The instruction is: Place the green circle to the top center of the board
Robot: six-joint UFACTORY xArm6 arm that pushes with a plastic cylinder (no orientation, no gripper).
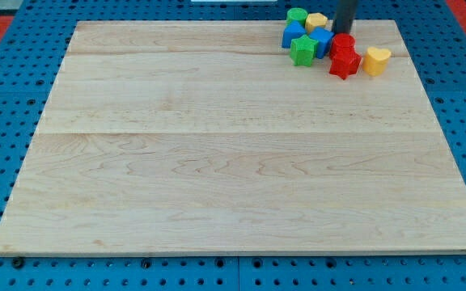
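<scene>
Your rod enters at the view's top edge, which cuts off everything above a short dark length. Its lower end, your tip, sits just behind the red cylinder, so you cannot tell whether the very end touches that block or stands a little clear of it. The rod is straight and close to upright; it carries no jaws and has hold of nothing.

All blocks crowd together around the tip, at the top right of the board. The green circle lies to the view's left of the tip, near it, at the back of the cluster by the board's top edge. Its lower part is hidden by the blue block in front of it. A small yellow block stands between the green circle and the rod; its shape is hard to make out. A second blue block is partly covered by the green star below-left of the tip. The red star lies directly below the tip, touching the red cylinder. The yellow heart sits to the lower right.

The board is pale, smooth wood in glued strips with visible grain. It rests on a blue perforated base.
</scene>
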